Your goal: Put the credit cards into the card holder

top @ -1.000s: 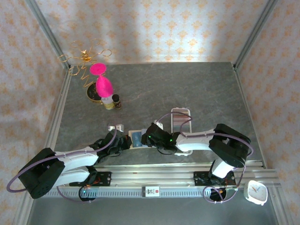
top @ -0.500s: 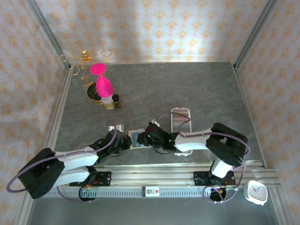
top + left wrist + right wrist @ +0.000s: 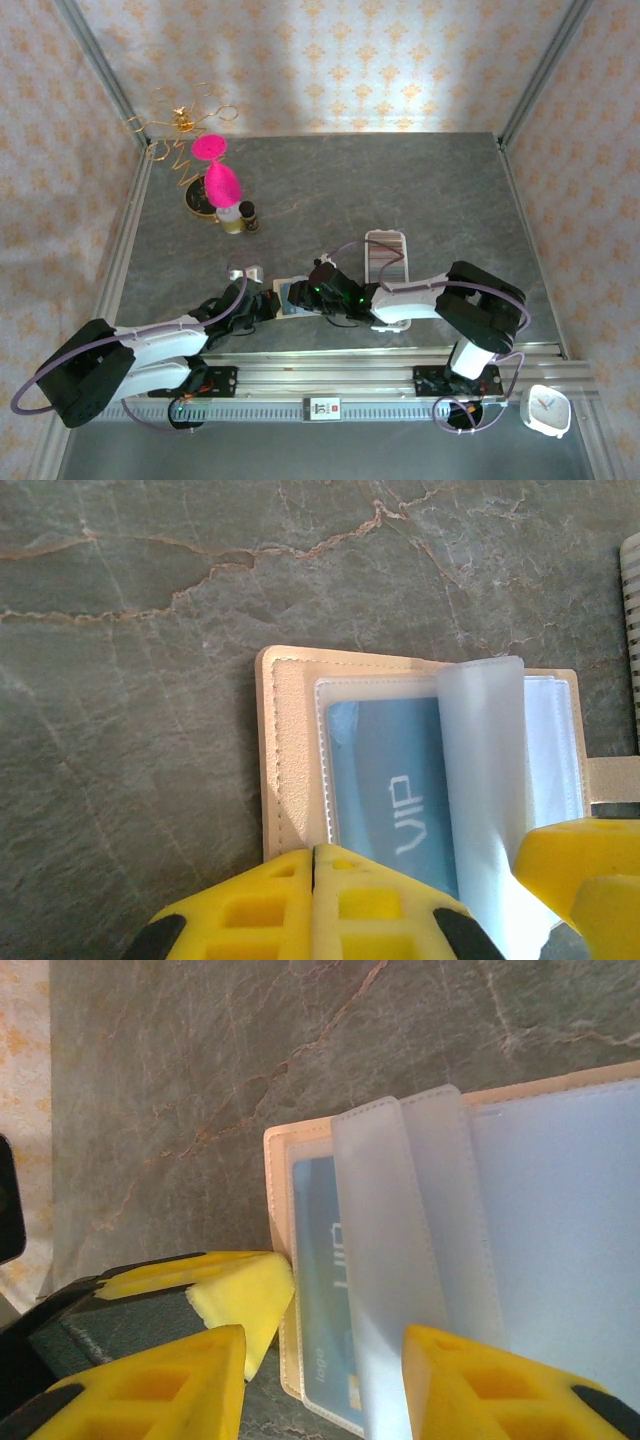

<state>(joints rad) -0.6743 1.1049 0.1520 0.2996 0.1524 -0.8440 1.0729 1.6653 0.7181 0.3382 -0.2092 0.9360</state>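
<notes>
The card holder (image 3: 290, 730) lies open on the bench (image 3: 150, 680), clear sleeves upward. One blue card (image 3: 385, 770), marked VIP, is seated in the sleeve at its left side. A loose sleeve leaf (image 3: 480, 760) stands up beside it, empty as far as can be seen.

Judged part done: further cards remain to be loaded.

The left gripper (image 3: 312, 905), fingers together, sits at the holder's left edge, apparently pinning it. The right gripper (image 3: 325, 1380) has fingers apart astride the raised leaves, with no grip evident.

The top view adds a white tray (image 3: 386, 258) to the right of the holder, contents indistinct. The wrist views supply the card's lettering.
</notes>
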